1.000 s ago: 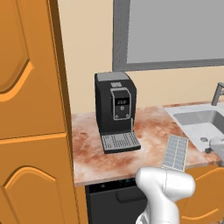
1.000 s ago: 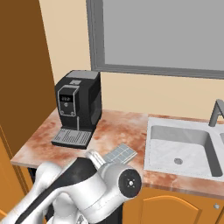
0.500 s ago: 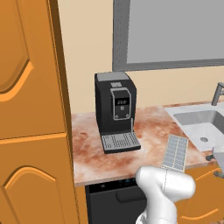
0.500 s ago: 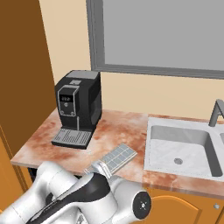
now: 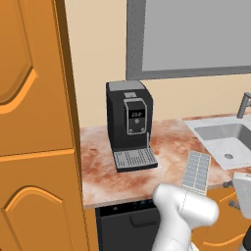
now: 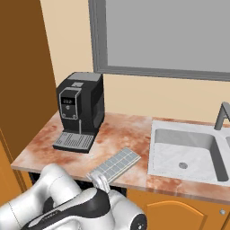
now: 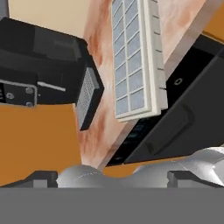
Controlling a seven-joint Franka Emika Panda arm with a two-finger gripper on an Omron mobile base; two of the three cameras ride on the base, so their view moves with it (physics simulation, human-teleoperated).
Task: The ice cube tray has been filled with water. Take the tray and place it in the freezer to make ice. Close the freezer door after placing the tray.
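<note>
- Presently, the ice cube tray (image 5: 196, 171) lies flat on the mottled reddish counter (image 5: 108, 176), at its front edge, between the coffee machine (image 5: 129, 120) and the sink (image 5: 226, 139).
- From the right base view, the tray (image 6: 114, 165) sits at a slant, one short end near the counter's front lip, the other pointing back toward the sink (image 6: 188, 152). It touches neither the machine nor the basin.
- Tray is pale grey-white, with a grid of small square cells; nothing rests on it.
- Coffee machine (image 6: 80, 108) stands upright against the back wall, its dark ribbed drip grate (image 6: 74, 141) facing forward, apart from the tray.
- Hand view: the gripper (image 7: 111, 177) looks across the counter edge, with the tray (image 7: 136, 57) ahead of it and the drip grate (image 7: 86, 96) beside that. The two dark finger tips (image 7: 41, 177) sit far apart at the bottom corners, with nothing between them; jaws spread wide, holding nothing.
- Gripper is off the tray, no contact visible.
- Below the counter edge, a dark appliance front (image 7: 175, 127) with a recessed handle.
- White arm (image 5: 184, 215) is bent low in front of the counter in the left base view, its elbow just before the tray's near end.
- Tall orange wooden cabinet (image 5: 34, 127) flanks the counter on the left; grey-framed window (image 6: 166, 36) above the sink; a grey tap (image 6: 221, 116) stands at the sink's back edge.
</note>
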